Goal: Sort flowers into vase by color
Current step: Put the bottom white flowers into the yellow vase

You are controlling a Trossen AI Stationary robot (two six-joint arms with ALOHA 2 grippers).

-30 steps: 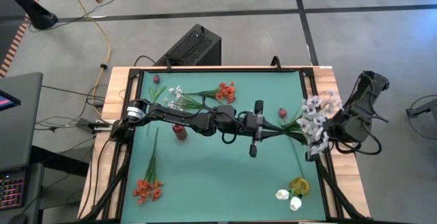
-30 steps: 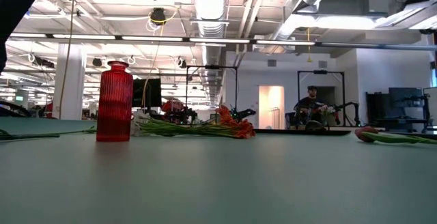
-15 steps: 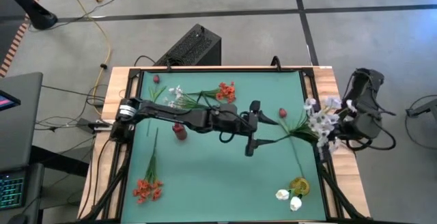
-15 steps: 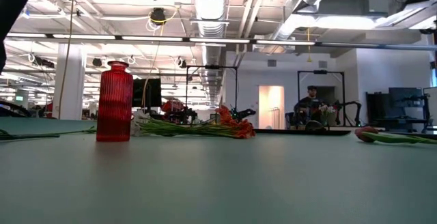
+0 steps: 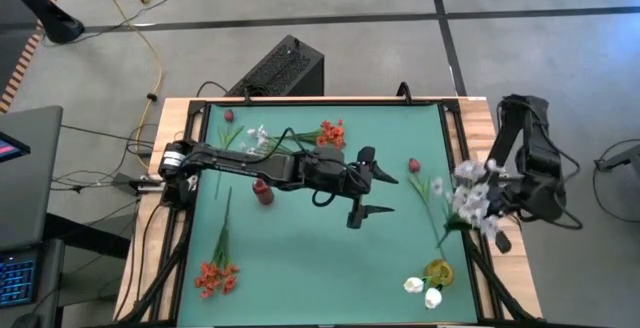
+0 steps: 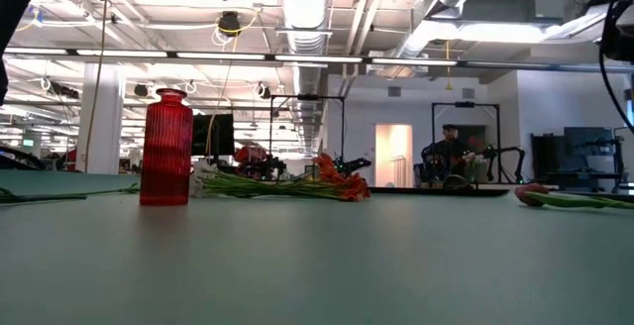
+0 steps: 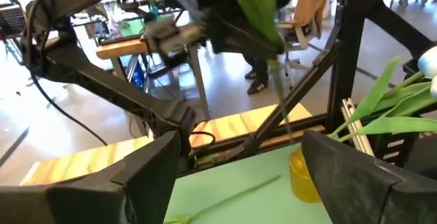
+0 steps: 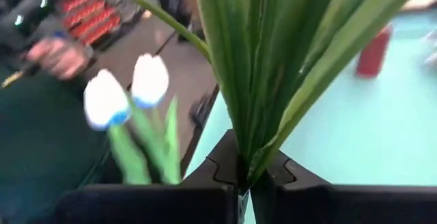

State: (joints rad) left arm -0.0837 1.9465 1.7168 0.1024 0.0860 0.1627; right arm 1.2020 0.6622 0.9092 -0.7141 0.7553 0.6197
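Flowers, a white blossom spray (image 5: 474, 196), are pinched by the stems in the right claw (image 8: 244, 176) over the right edge of the green surface (image 5: 300, 248), just above the yellow vase (image 5: 439, 271) holding white buds (image 5: 422, 290). Left claw (image 5: 364, 190) hangs mid-surface with fingers spread, nothing in it. Red vase (image 5: 263, 192) stands left of center; orange-red clusters (image 5: 215, 277) and a dark red bud (image 5: 414, 166) lie loose on the surface.

arms: dark, jointed | left arm (image 5: 250, 163): silver collar | claw fingers: black
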